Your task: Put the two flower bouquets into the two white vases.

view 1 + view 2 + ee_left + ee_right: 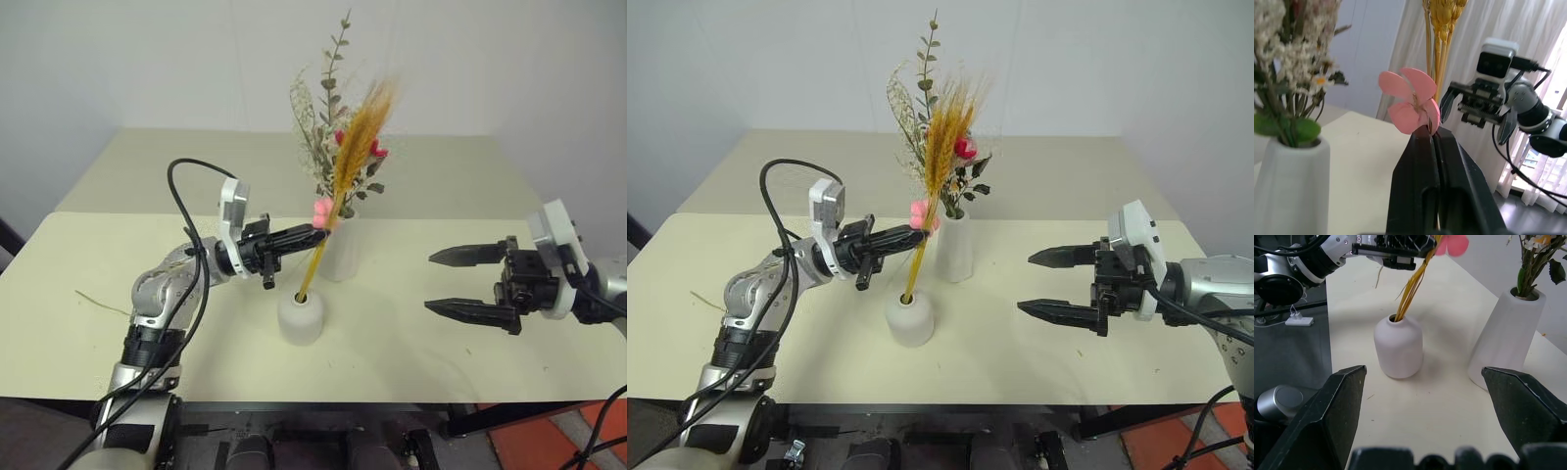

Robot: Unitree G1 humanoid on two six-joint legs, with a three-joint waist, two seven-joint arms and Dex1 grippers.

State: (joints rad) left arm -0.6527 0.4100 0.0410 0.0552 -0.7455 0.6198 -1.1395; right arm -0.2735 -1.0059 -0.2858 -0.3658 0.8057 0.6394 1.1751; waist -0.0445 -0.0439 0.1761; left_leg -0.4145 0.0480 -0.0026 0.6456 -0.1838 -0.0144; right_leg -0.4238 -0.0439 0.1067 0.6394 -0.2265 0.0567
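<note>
The golden wheat-like bouquet [359, 137] leans with its stem ends down in the mouth of the short round white vase [301, 318]. My left gripper [320, 233] is shut on its stems just under a pink paper flower [1410, 100], above and left of that vase. Behind it, the tall tapered white vase [340, 251] holds the bushy bouquet [321, 117] of pale sprigs and green leaves. My right gripper [429, 282] hangs open to the right of both vases, fingers pointing at them, with nothing between them.
Both vases stand near the middle of a pale cream table [470, 343]. A thin loose sprig [98, 299] lies on the table at the left. A black cable [186, 211] loops over my left arm. A second table section lies behind.
</note>
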